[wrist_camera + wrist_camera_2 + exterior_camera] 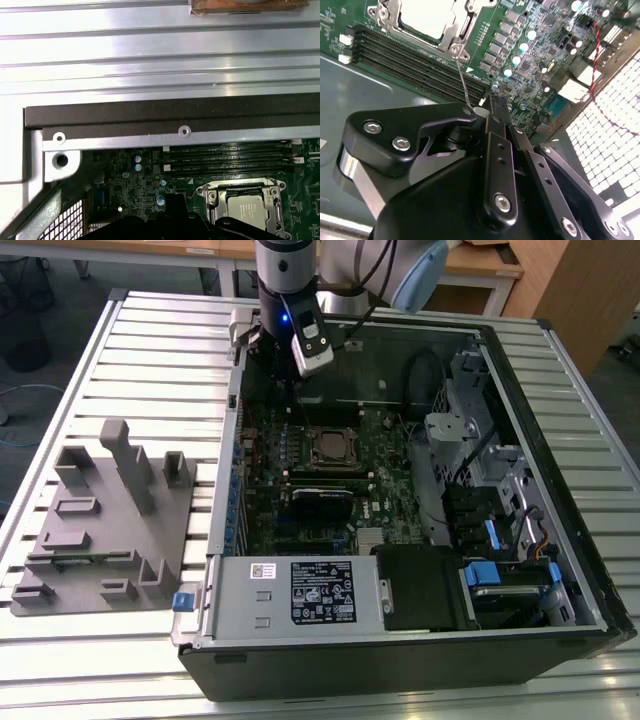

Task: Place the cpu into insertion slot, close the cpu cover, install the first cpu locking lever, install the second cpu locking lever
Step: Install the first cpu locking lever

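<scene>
The gripper (481,111) pinches a lever's (463,77) free end between its jaws, its wire running straight away from them to the slot (311,450) corner, where the cpu (427,17) sits under the cover (462,30)

The cpu (427,17), a pale silver-grey square chip, lies flat in the insertion slot (311,450) on the green motherboard. The cpu cover (464,22), a thin silver metal frame, lies down around it, and the chip's face shows through its window. One thin wire locking lever (463,80) rises tilted from the socket's corner, off the board.
</scene>
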`<state>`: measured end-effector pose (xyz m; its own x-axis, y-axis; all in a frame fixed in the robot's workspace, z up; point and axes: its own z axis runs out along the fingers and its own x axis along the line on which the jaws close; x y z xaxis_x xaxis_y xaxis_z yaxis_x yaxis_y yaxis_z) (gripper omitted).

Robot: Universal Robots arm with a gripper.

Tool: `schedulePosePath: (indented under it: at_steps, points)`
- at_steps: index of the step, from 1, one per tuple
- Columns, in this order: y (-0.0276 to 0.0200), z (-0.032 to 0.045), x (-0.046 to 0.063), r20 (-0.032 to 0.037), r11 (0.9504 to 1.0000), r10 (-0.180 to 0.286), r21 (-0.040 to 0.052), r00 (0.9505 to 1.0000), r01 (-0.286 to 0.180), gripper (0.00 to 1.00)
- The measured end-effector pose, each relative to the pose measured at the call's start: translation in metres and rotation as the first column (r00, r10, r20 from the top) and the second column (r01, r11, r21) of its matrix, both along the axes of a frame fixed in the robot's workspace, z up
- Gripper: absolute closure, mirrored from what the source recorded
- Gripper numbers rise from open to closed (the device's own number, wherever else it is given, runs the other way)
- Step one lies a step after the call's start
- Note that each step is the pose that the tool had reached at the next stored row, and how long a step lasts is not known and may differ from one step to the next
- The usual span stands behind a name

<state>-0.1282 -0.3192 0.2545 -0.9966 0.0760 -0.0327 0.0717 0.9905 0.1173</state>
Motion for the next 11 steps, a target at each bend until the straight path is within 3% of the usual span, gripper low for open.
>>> schedulePosePath:
  at_steps: [7, 11]
  points:
    - [0.0089, -0.0018, -0.0002, 0.0, 1.0, 0.0, 0.0, 1.0, 0.0, 0.9]
    - [0.0099, -0.0019, 0.0008, 0.0, 1.0, 0.0, 0.0001, 1.0, 0.0, 0.9]
